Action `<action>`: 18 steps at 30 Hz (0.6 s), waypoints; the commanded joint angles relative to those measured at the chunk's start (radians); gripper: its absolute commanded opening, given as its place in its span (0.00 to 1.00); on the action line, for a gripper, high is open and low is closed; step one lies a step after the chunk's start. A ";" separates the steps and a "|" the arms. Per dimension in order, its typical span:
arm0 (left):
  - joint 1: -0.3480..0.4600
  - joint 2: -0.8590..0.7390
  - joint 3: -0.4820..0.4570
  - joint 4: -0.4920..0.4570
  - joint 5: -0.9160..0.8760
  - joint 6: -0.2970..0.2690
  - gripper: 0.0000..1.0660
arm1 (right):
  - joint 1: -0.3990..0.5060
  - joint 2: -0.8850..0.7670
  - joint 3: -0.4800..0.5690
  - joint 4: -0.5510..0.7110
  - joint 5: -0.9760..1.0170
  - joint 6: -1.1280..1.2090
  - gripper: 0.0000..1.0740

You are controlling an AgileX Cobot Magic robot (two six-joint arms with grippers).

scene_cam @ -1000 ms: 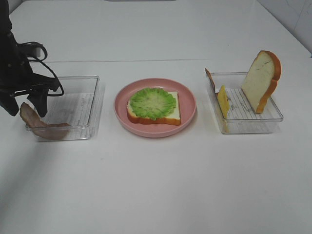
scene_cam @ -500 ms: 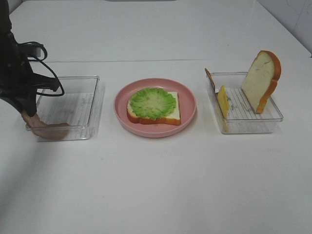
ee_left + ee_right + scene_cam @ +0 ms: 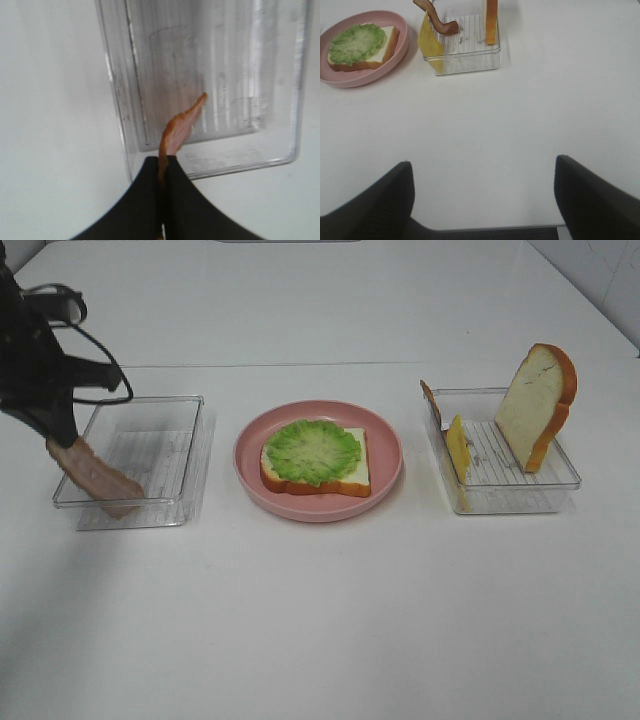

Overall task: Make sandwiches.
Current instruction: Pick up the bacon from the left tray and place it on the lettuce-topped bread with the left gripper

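A bread slice topped with green lettuce (image 3: 315,453) lies on the pink plate (image 3: 388,455); it also shows in the right wrist view (image 3: 359,44). My left gripper (image 3: 60,438) is shut on one end of a brown bacon strip (image 3: 98,477), which hangs slanted over the left clear tray's (image 3: 160,455) near-left corner. In the left wrist view the black fingers (image 3: 145,185) pinch the bacon (image 3: 179,129) above the tray (image 3: 225,75). My right gripper (image 3: 482,200) is open and empty above bare table, and is out of the exterior view.
The right clear tray (image 3: 520,488) holds an upright bread slice (image 3: 538,405), yellow cheese (image 3: 458,448) and another bacon strip (image 3: 430,398). In the right wrist view the tray (image 3: 465,57) shows the cheese (image 3: 430,42), bacon (image 3: 437,20) and bread (image 3: 491,20).
My left gripper came down onto the bacon's end at the left tray's edge, shut on it and rose, pulling that end up so the strip now hangs slanted.
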 commanded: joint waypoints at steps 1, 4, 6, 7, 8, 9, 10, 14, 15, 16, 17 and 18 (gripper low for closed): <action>-0.012 -0.056 -0.027 -0.049 0.027 0.007 0.00 | 0.000 -0.026 0.003 0.000 -0.008 -0.005 0.70; -0.037 -0.094 -0.093 -0.063 0.078 0.009 0.00 | 0.000 -0.026 0.003 0.000 -0.008 -0.005 0.70; -0.077 -0.105 -0.209 -0.090 0.162 0.010 0.00 | 0.000 -0.026 0.003 0.000 -0.008 -0.005 0.70; -0.077 -0.105 -0.209 -0.090 0.162 0.010 0.00 | 0.000 -0.026 0.003 0.000 -0.008 -0.005 0.70; -0.089 -0.105 -0.239 -0.097 0.175 0.010 0.00 | 0.000 -0.026 0.003 0.000 -0.008 -0.005 0.70; -0.089 -0.105 -0.239 -0.097 0.175 0.010 0.00 | 0.000 -0.026 0.003 0.000 -0.008 -0.005 0.70; -0.114 -0.105 -0.285 -0.112 0.173 0.010 0.00 | 0.000 -0.026 0.003 0.000 -0.008 -0.005 0.70; -0.164 -0.070 -0.356 -0.203 0.151 0.022 0.00 | 0.000 -0.026 0.003 0.000 -0.008 -0.005 0.70; -0.164 -0.070 -0.356 -0.203 0.151 0.022 0.00 | 0.000 -0.026 0.003 0.000 -0.008 -0.005 0.70; -0.175 -0.053 -0.367 -0.224 0.141 0.040 0.00 | 0.000 -0.026 0.003 0.000 -0.008 -0.005 0.70; -0.175 -0.053 -0.367 -0.224 0.141 0.040 0.00 | 0.000 -0.026 0.003 0.000 -0.008 -0.005 0.70; -0.197 -0.013 -0.396 -0.263 0.133 0.088 0.00 | 0.000 -0.026 0.003 0.000 -0.008 -0.005 0.70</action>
